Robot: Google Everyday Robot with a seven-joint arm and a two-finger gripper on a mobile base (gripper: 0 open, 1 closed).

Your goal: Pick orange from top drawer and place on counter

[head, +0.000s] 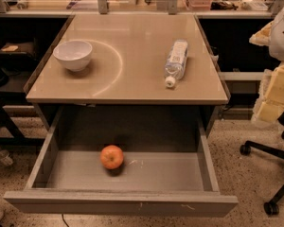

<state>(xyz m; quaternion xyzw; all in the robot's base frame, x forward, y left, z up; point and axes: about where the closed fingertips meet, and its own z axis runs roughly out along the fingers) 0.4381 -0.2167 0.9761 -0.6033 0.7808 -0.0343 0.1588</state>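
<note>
The orange [112,157] lies on the floor of the open top drawer [120,202], left of its middle and toward the back. The drawer is pulled out below the counter [132,56], a beige tabletop with a curved arc mark. The orange is uncovered and nothing touches it. The gripper is open at the right edge of the view; no fingers show near the drawer or over the counter.
A white bowl [73,55] stands on the counter's left. A clear water bottle [175,62] lies on its side at the right. The pale bulky gripper [281,32] and its yellow foam pads [274,96] fill the right edge. An office chair base [270,155] stands at lower right.
</note>
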